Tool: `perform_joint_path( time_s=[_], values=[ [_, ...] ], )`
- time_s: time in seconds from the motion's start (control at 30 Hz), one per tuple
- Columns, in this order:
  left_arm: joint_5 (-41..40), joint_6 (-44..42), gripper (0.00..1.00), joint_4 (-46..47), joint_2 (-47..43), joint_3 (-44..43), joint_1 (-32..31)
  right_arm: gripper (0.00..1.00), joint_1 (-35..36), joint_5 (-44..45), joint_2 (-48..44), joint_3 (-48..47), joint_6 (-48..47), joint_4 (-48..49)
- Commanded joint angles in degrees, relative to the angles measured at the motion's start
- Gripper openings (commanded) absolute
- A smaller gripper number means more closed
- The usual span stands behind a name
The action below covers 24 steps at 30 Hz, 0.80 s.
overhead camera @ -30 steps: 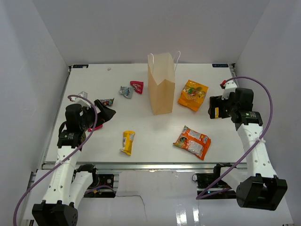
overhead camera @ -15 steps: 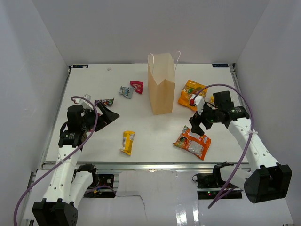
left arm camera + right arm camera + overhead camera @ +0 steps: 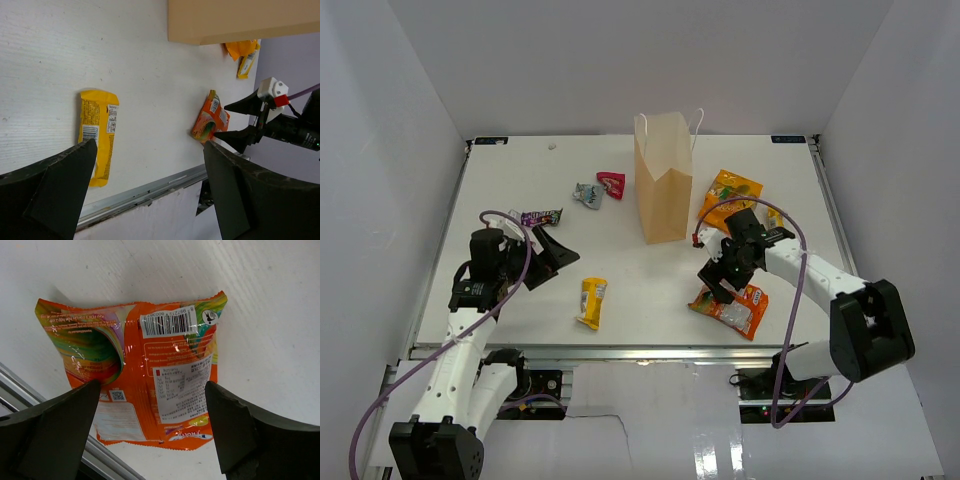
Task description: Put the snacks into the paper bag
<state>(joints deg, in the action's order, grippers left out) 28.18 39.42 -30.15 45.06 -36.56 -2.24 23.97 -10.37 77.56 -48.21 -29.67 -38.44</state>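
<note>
Right gripper [image 3: 717, 285] swung down over nearer orange bag [image 3: 746, 308] — jaws wide, empty; left gripper [image 3: 552, 258] likewise.

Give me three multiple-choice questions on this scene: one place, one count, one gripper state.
1. Relative to the paper bag, the yellow pouch is
A. inside
B. leaning on it
C. apart, toward the left arm
2. Orange bags on the table:
A. one
B. two
C. four
3. The right gripper is
A. open over the near orange bag
B. shut on a packet
C. inside the bag
Answers: C, bare table separates them; B, the far orange bag sits beside the paper bag, the other nearer the arms; A, its wrist view shows it spread wide over the flat bag.
</note>
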Motion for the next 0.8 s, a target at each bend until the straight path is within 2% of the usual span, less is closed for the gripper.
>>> perform_joint_path(
  time_s=[0.0,0.13,0.17,0.23,0.33,0.37,0.4,0.5,0.6,0.63,0.67,0.77],
  values=[
    [1.2,0.3,0.98,-1.0,-0.9,-0.2,-0.5,0.91,1.3,0.1,2.9,-1.7,2.9,2.8],
    [0.6,0.3,0.98,-2.0,-1.7,0.0,-0.6,0.95,3.9,1.2,5.4,0.2,3.8,4.9],
    [0.6,0.3,0.98,-2.1,-2.1,0.1,-0.6,1.0,4.0,1.6,5.8,0.7,4.3,6.0],
    [0.6,0.5,0.98,-2.4,-2.3,0.3,-0.6,0.91,4.1,2.2,6.7,2.3,4.4,7.0],
    [0.6,0.4,0.98,-2.5,-2.3,0.5,-0.6,0.65,4.0,1.8,6.4,4.1,4.5,8.3],
    [0.6,0.4,0.98,-2.5,-2.3,0.4,-0.6,0.48,4.0,2.0,6.1,4.3,4.4,8.8],
    [0.6,0.4,0.98,-2.5,-2.3,0.5,-0.6,0.41,4.0,2.0,5.9,4.3,4.0,9.0],
    [0.6,0.2,0.98,-2.5,-2.0,0.2,-0.6,0.28,4.0,1.5,3.8,4.4,3.3,9.3],
    [0.6,0.0,0.98,-2.6,-1.7,-0.3,-0.6,0.2,3.9,-0.6,0.1,3.5,1.6,9.0],
    [0.6,-0.1,0.98,-2.6,-1.6,-0.4,-0.7,0.19,3.9,-2.4,-2.4,3.1,0.1,8.8],
    [0.6,-0.2,0.98,-2.6,-1.6,-0.5,-0.7,0.12,3.6,-3.9,-3.8,2.1,-1.2,8.3],
    [0.6,-0.5,0.98,-2.6,-1.6,-0.9,-0.7,0.08,2.1,-11.7,-8.5,-0.3,-6.2,5.1]
  ],
)
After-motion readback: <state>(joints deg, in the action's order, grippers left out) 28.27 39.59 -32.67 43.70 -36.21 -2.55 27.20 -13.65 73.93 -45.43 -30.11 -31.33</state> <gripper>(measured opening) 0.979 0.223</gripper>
